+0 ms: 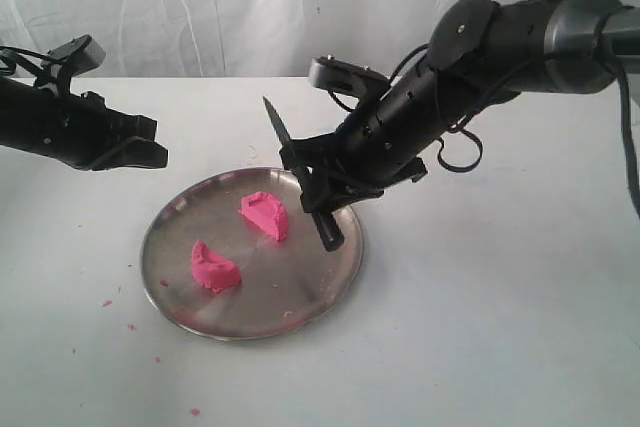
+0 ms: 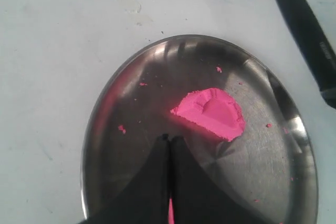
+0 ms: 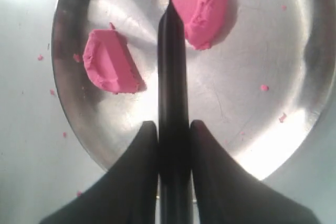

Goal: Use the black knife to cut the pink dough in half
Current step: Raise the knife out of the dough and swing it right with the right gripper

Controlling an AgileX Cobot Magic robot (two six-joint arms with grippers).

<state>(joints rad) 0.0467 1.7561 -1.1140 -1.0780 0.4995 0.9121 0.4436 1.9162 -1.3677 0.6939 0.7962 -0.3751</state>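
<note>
I have the black knife [image 1: 300, 174] clamped by its handle in my right gripper [image 1: 322, 187], fingers pressed against both sides of it, and the blade slants up and away from the gripper with its point in the air, clear of everything. The pink dough lies below the blade on the steel plate [image 1: 330, 282] as two half-round lumps, well apart from each other: the farther half [image 1: 265, 215] sits just beside the gripper, under the knife, while the nearer half [image 1: 213, 267] lies farther off toward my left arm's side. In the right wrist view the knife's long axis runs straight out from the fingers across the plate, passing between the two lumps, with one half [image 3: 111, 62] to one side and the other half [image 3: 202, 6] partly hidden behind the blade. By my reckoning the cut is already made, so what remains is setting the knife down. My left gripper [image 1: 135, 152] hangs off the plate's far edge with its fingers together (nothing between them, going by its wrist view), and it is the farther of the two from the dough. Tiny pink crumbs [image 1: 107, 302] dot the table [image 1: 500, 347]; nothing stands in the knife's way.
</note>
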